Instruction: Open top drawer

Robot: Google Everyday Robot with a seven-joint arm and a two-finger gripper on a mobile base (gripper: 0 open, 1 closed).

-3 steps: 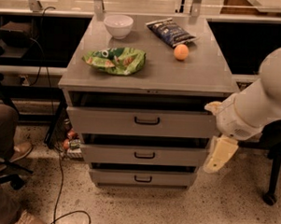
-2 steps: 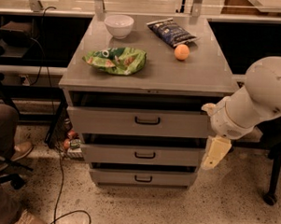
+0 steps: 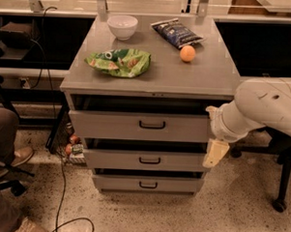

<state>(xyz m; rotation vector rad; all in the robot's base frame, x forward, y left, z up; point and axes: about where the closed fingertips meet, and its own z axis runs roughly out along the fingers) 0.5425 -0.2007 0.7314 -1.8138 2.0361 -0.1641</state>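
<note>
The pincer (image 3: 215, 153) hangs at the right edge of the grey cabinet, a cream-coloured part pointing down from the thick white arm (image 3: 269, 109) that reaches in from the right; whether it is open or closed cannot be told, and it holds nothing that can be seen. Just to its left and slightly above is the top drawer (image 3: 106, 126), the widest of three. The drawer's right end lies close beside the arm's wrist, and its small dark loop handle (image 3: 152, 124) sits well to the left of the pincer, apart from it. Level with the pincer and to its left is the middle drawer (image 3: 114, 160), and below it to the left the bottom drawer (image 3: 118, 183). Above the pincer lies the tabletop (image 3: 205, 79). On it, up and to the left, an orange (image 3: 187, 53) is the nearest thing, with a dark blue snack bag (image 3: 177, 32) behind it. Farther left lie a green snack bag (image 3: 120, 62) and a white bowl (image 3: 122, 26). Far to the left of the pincer, at floor level, a person's leg and shoe (image 3: 15, 157) show at the frame's edge.
</note>
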